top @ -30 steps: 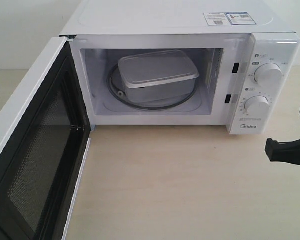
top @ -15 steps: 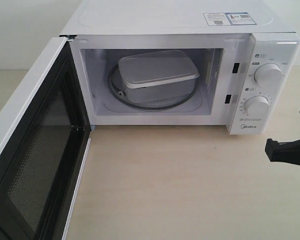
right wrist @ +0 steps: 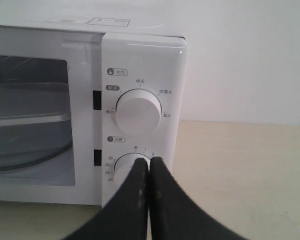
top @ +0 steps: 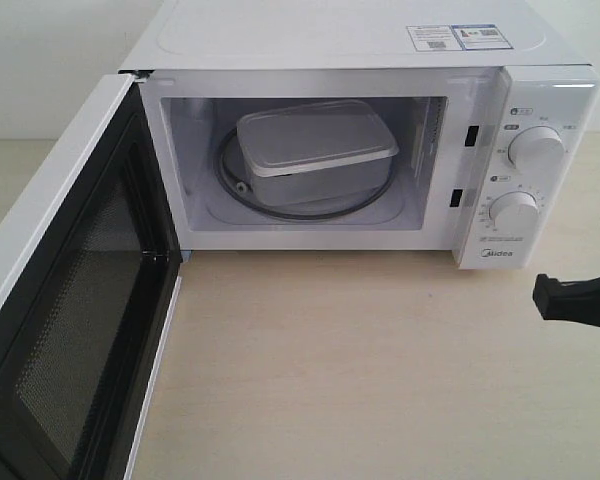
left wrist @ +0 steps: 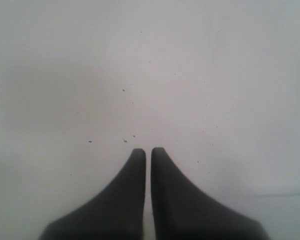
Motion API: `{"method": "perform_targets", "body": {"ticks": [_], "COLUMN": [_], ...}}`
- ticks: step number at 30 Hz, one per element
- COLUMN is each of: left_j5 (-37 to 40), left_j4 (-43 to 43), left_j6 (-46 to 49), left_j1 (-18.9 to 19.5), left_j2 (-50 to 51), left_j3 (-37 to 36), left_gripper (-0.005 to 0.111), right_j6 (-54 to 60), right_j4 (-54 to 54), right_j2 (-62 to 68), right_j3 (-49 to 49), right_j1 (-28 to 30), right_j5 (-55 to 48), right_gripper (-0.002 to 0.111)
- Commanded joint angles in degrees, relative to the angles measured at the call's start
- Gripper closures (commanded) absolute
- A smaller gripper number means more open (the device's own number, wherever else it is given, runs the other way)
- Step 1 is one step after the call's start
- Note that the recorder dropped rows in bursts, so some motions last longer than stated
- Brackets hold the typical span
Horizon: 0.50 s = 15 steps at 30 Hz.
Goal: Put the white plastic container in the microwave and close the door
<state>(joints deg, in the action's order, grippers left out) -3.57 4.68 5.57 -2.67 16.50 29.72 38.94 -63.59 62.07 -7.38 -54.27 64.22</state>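
The container point(top: 315, 148) was seen inside the microwave point(top: 330, 35), its door point(top: 55, 290) opened wide. The left gripper point(left wrist: 148, 150) (perhaps facing a wall point(left wrist: 150, 60)) and the right gripper point(right wrist: 149, 161) were closed, holding nothing.

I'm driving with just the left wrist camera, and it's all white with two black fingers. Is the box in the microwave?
Observer: Yes, the white plastic container sits inside the microwave.
Operator: Is it closed up?
Observer: No. The door is wide open, swung out on the left of the exterior view.
Operator: Where's my other hand?
Observer: The right hand is shut, holds nothing, and is off to the microwave's right, touching nothing.
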Motion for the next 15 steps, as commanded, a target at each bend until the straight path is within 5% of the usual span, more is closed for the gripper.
{"method": "perform_targets", "body": {"ticks": [1,11,15], "left_j5": [0.2,4.1,6.9], "left_j4": [0.5,0.5,0.5], "left_j6": [0.1,-0.8,-0.8], "left_j1": [0.1,0.1,0.1], "left_j2": [0.2,4.1,9.3], "left_j3": [0.4,0.4,0.4], "left_gripper": [0.102,0.102,0.102], "right_j6": [1.1,12.2,12.1], "right_j4": [-0.4,-8.2,-4.4], "right_j2": [-0.2,-1.0,-1.0], "right_j3": [0.1,-2.2,-4.4], "right_j1": [0.0,3.4,14.8], "right_j5": [5.7,5.7,5.7], "right_gripper": [0.108,0.108,0.108]}}
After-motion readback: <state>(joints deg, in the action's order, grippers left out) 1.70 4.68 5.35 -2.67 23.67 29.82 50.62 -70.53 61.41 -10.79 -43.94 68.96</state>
